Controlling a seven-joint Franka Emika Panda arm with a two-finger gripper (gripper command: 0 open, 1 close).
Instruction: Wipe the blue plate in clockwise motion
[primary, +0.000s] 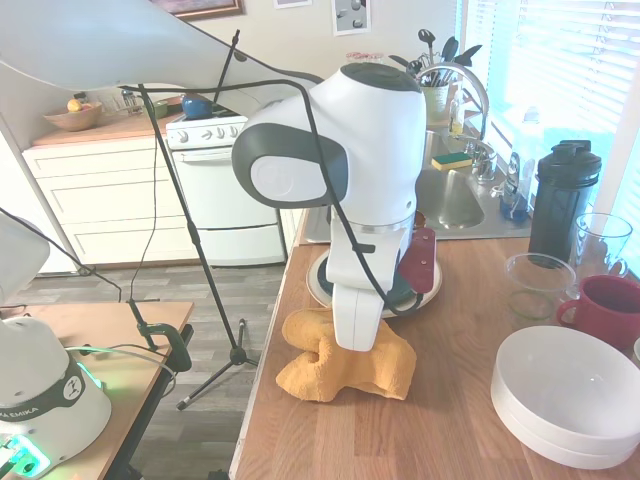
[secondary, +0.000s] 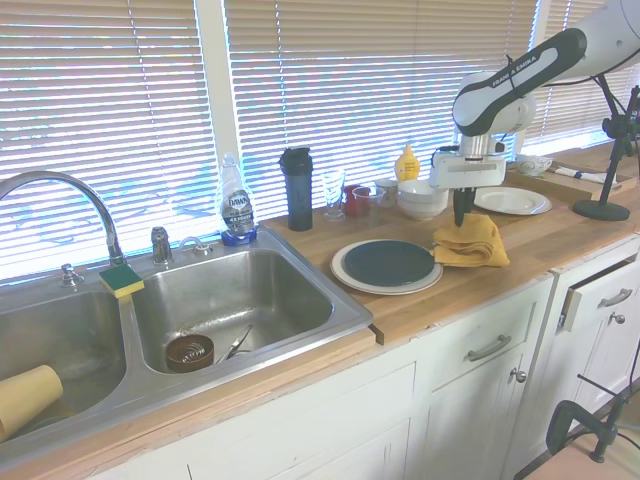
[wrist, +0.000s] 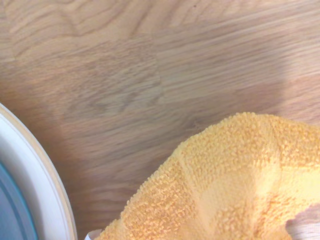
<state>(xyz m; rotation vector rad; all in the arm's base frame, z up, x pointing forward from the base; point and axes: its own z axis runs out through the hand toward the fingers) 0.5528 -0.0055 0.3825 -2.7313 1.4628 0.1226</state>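
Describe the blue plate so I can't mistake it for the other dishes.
On the wooden counter right of the sink, it sits on a larger cream plate, beside the yellow cloth. The blue plate is the only dark teal dish; the other plates are white or cream.

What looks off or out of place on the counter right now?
Nothing is spilled or broken. The yellow cloth lies bunched on the wooden counter beside the blue plate, not on it. The plate sits stacked on a cream plate. The gripper is down at the cloth.

White arm (secondary: 520, 75), dark grey joints, white lettering, black cable.
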